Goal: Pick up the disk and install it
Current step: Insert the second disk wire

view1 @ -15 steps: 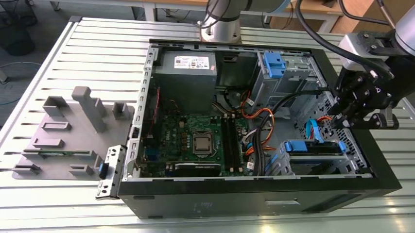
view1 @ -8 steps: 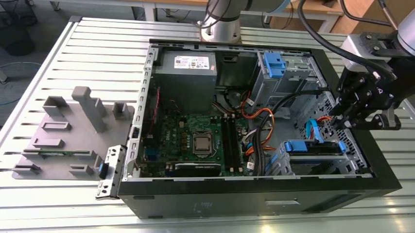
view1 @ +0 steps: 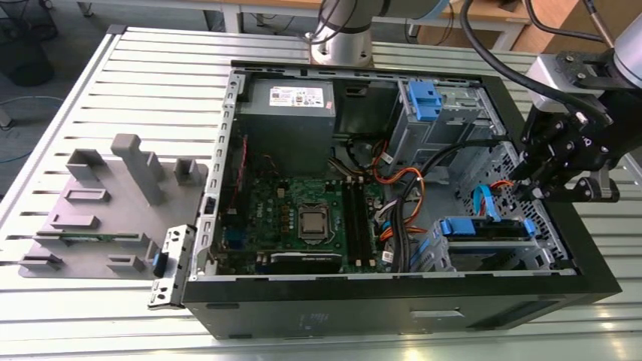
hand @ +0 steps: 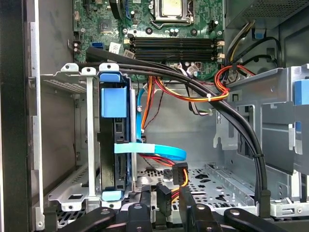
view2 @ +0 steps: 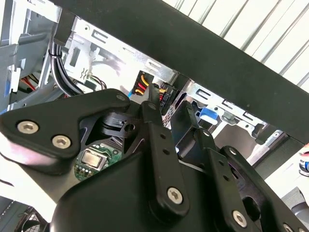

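Hanging over the open computer case (view1: pixel 401 301) at the exterior view's right, the gripper (view1: pixel 546 188) sits just above the drive bays. The case lies on its side on a slatted metal desk (view1: pixel 120 60), with a grey holder block (view1: pixel 101 218) resting beside it on the exterior view's left.

The disk (hand: pixel 115 150) stands on edge inside a silver cage (hand: pixel 63 82), with its blue rail (hand: pixel 115 101) showing at the near end; in the exterior view the same blue rail (view1: pixel 483 228) shows in the lower bay. A blue ribbon cable (hand: pixel 159 151) curves away from the disk.

In the first wrist view a black plug (hand: pixel 179 175) with red, yellow and orange wires lies right by the gripper's tip (hand: pixel 165 195). Whether the jaws are closed on anything, I cannot tell.

The grey power-supply box (view1: pixel 289 113) carries a white sticker (view1: pixel 299 96), with print too small to read. The green motherboard (view1: pixel 301 218) covers part of the case floor.
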`<state>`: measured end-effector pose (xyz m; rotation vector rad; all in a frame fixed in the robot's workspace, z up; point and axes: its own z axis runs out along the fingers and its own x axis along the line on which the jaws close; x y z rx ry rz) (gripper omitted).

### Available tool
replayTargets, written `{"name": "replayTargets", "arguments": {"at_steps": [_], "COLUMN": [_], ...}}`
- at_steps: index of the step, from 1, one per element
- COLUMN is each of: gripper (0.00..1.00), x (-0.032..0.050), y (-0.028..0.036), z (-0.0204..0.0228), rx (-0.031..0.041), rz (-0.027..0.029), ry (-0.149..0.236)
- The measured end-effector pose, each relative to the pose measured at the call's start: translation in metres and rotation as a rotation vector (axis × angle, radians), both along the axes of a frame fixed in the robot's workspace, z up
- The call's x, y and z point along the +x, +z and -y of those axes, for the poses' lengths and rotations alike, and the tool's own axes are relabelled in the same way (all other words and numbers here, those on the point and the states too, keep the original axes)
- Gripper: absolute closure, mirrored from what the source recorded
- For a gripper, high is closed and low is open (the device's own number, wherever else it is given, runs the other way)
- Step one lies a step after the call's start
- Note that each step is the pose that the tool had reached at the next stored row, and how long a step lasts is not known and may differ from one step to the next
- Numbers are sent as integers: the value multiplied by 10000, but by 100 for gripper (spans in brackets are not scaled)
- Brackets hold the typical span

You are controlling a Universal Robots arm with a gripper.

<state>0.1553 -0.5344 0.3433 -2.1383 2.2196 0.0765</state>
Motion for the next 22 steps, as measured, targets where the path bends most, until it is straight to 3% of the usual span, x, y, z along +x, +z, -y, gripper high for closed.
{"name": "replayTargets", "arguments": {"at_steps": [4, 6, 17, 22], "gripper": [71, 82, 84, 84], "x": [0, 0, -2, -48], "y": [0, 0, -1, -1], "z": [0, 0, 0, 23], "rx": [-1, -1, -2, -2], "rz": [0, 0, 0, 17], "ry": [0, 0, 0, 1]}}
